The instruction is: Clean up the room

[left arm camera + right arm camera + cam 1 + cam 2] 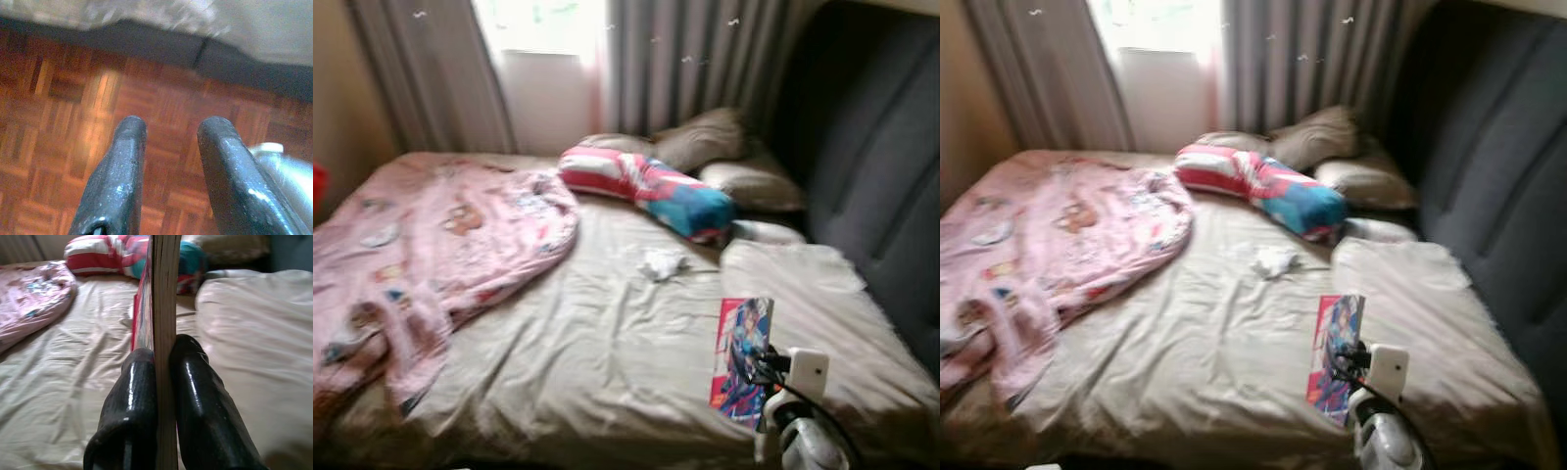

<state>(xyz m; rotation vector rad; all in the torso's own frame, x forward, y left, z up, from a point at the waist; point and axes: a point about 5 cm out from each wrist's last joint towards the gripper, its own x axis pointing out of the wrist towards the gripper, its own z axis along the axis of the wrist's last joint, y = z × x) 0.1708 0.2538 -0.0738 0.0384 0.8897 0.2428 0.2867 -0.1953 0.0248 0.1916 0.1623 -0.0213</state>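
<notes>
Over the near right part of the bed (607,362), the right gripper (164,362) holds a thin book (741,360) upright, its fingers clamped on it.

Seen from the right wrist, the book shows its pale page edge squeezed between the glossy black fingers (134,396); the head views show its bright illustrated cover instead. Wrinkled beige sheet covers the mattress, with a pink printed blanket (431,245) bunched on the left, a striped red, white and blue bolster (646,186) near tan pillows (715,137), and crumpled white paper (661,262) mid-bed. Hanging low, the left gripper (168,132) has its fingers apart above reddish wood parquet (63,127).
</notes>
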